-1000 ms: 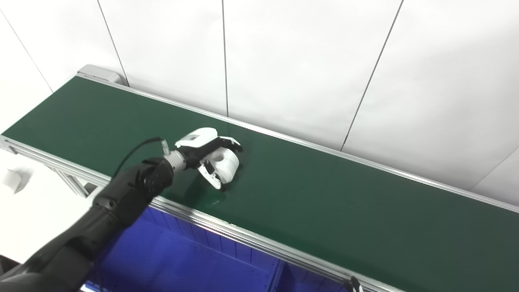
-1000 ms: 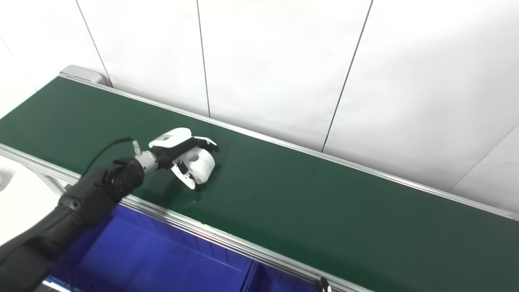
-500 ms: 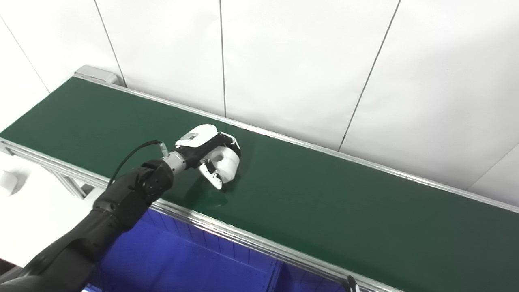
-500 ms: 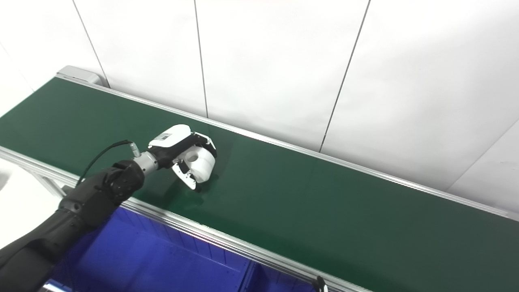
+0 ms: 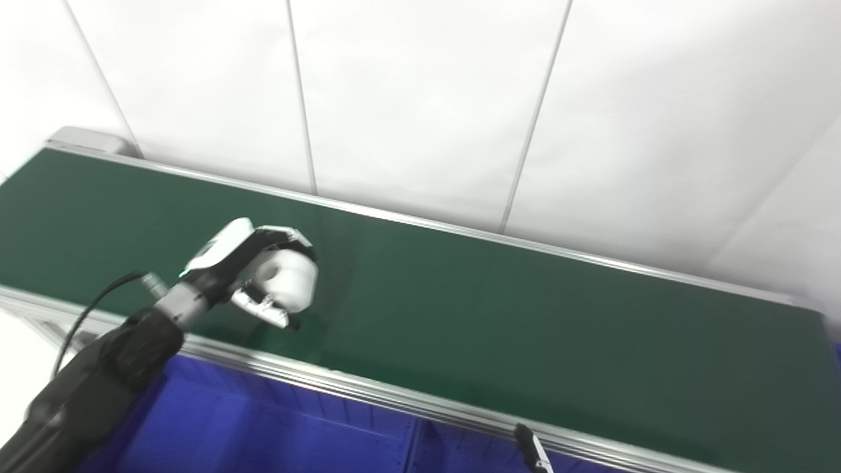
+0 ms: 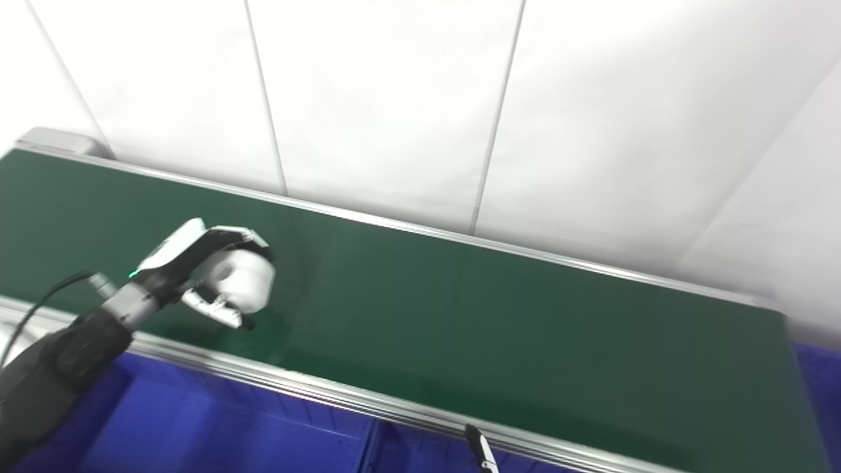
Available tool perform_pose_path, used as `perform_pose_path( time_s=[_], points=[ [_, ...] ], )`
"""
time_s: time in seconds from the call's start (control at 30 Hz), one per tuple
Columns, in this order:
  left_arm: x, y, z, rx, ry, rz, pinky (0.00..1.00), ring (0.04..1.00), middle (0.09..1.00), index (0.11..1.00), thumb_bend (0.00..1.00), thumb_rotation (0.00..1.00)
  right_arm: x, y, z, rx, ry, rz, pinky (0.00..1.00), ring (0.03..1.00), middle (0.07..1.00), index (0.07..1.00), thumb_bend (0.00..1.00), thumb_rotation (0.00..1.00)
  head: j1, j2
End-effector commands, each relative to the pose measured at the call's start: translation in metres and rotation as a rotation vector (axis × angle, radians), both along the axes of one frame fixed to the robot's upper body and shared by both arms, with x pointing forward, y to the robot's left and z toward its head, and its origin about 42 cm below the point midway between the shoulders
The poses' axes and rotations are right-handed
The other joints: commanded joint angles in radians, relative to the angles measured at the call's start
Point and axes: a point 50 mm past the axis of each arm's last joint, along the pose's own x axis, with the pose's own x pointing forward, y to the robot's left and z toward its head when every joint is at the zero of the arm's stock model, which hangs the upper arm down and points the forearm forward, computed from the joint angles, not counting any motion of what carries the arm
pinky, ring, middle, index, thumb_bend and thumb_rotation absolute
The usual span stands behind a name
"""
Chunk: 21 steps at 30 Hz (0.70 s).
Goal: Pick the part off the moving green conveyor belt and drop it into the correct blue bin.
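Observation:
A white cylindrical part (image 5: 290, 280) with a hole in its end sits in my left hand (image 5: 246, 272), whose fingers curl over its top and whose thumb lies under it. Hand and part are over the near half of the green conveyor belt (image 5: 525, 328), toward its left end; I cannot tell whether the part still touches the belt. The same part (image 6: 248, 284) shows in the right eye view. Of my right hand only a slim black-and-white tip (image 5: 531, 447) shows at the bottom edge, and its state is hidden.
Blue bins (image 5: 276, 427) stand below the belt's near metal rail (image 5: 368, 394), split by a divider (image 5: 416, 439). More blue (image 6: 818, 374) shows past the belt's right end. White wall panels run behind the belt.
The whole picture has shifted left, so the camera has swung to the right and the belt's right end has come into view. My left hand has shut more tightly round the part.

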Motion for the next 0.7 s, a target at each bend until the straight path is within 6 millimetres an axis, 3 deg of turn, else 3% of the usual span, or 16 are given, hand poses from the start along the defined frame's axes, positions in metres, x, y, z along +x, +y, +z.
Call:
perform_pose_path(
  time_s=[0.0, 0.37, 0.67],
  points=[
    [-0.005, 0.003, 0.013, -0.03, -0.068, -0.006, 0.47, 0.455, 0.518, 0.484, 0.5, 0.0, 0.001, 0.007, 0.015, 0.058, -0.067, 0.016, 0.9, 0.909, 0.911, 0.938, 0.71, 0.87, -0.032, 0.024],
    [-0.048, -0.021, -0.017, -0.14, 0.007, -0.018, 0.49, 0.463, 0.524, 0.476, 0.5, 0.0, 0.011, 0.012, 0.031, 0.063, -0.083, 0.016, 0.87, 0.887, 0.898, 0.932, 0.72, 0.85, -0.138, 0.131],
    [-0.088, -0.032, -0.027, -0.188, 0.032, -0.013, 0.5, 0.469, 0.519, 0.473, 0.5, 0.0, 0.015, 0.011, 0.039, 0.053, -0.086, 0.01, 0.87, 0.887, 0.898, 0.924, 0.72, 0.84, -0.114, 0.172]
  ],
)
